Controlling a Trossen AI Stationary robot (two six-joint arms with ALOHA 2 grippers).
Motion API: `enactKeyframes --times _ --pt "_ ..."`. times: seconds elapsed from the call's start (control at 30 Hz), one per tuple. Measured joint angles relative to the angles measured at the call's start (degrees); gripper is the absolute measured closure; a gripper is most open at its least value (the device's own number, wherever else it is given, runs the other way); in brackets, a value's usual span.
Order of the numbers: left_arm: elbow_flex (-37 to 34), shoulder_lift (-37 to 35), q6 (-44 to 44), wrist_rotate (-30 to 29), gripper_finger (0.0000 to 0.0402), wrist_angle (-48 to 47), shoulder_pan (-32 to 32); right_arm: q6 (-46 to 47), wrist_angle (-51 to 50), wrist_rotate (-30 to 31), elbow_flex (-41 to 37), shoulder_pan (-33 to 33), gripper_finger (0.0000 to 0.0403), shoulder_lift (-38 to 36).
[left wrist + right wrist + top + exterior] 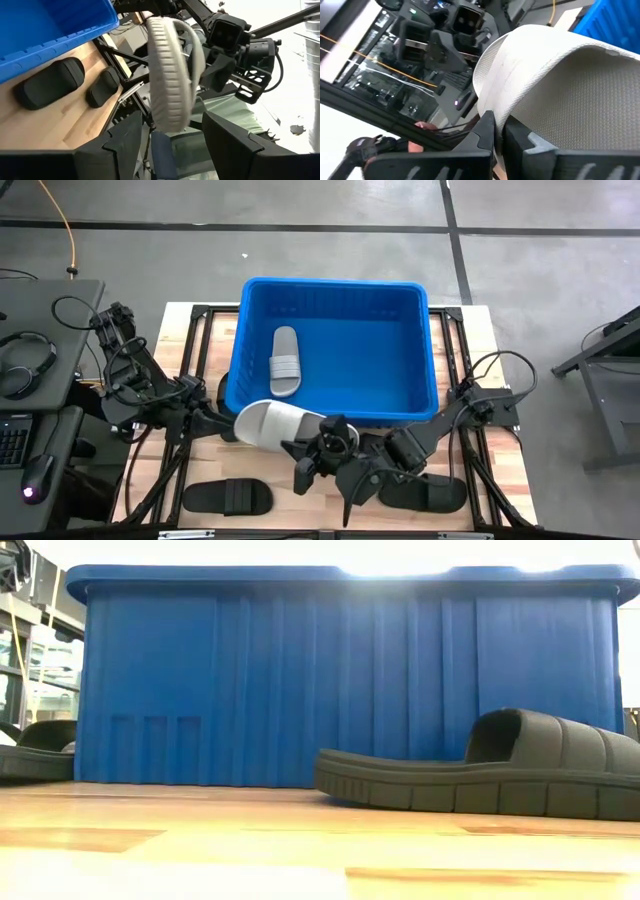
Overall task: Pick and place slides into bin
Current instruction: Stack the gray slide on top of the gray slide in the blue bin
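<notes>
Two grippers are meeting over the front of the table, just outside the near wall of the bin point(240, 350). The left gripper point(228, 425) is at one end of an off-white slide point(275, 425) with its fingers part open around the edge of the sole, and the right gripper point(318, 450) is pinching the slide's other end with its fingers closed tight on the strap edge point(530, 90). That slide is hanging tilted in the air, its upper edge overlapping the bin's front rim in the high view. A grey slide point(285, 360) is lying inside the bin toward its left half, leaving most of the blue floor open. One black slide point(227, 496) is resting on the wood at front left, well apart from the bin wall. Another black slide point(425, 492) is sitting at front right, partly under the right arm.
</notes>
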Motion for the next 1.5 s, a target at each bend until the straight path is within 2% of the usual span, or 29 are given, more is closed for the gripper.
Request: enactKeyframes --times 0.53,0.77,1.0,1.23,1.37,1.5 --pt "0.02 0.54 -0.82 -0.77 0.0204 0.11 0.00 -4.01 5.03 -4.54 -0.04 -1.12 0.0403 0.07" --pt "0.02 0.67 -4.82 1.59 0.0204 -0.13 0.02 0.34 -0.44 -5.03 -0.07 -1.02 0.0403 0.14" --pt "0.02 1.74 -4.16 1.70 0.0204 -0.11 0.59 -1.27 2.28 -5.75 -0.07 -1.18 0.0403 0.17" --pt "0.00 3.59 -5.09 8.33 0.0208 -0.12 5.25 -1.88 5.63 -8.75 -0.25 -2.05 0.0403 1.94" --pt "0.00 3.79 -5.04 11.69 0.0254 -0.07 7.53 -1.42 6.28 -9.07 -0.26 -1.97 0.0403 2.29" --pt "0.00 3.77 -3.31 13.79 0.0364 -0.48 8.88 -2.47 5.92 -7.40 -0.24 -1.71 0.0403 2.34"
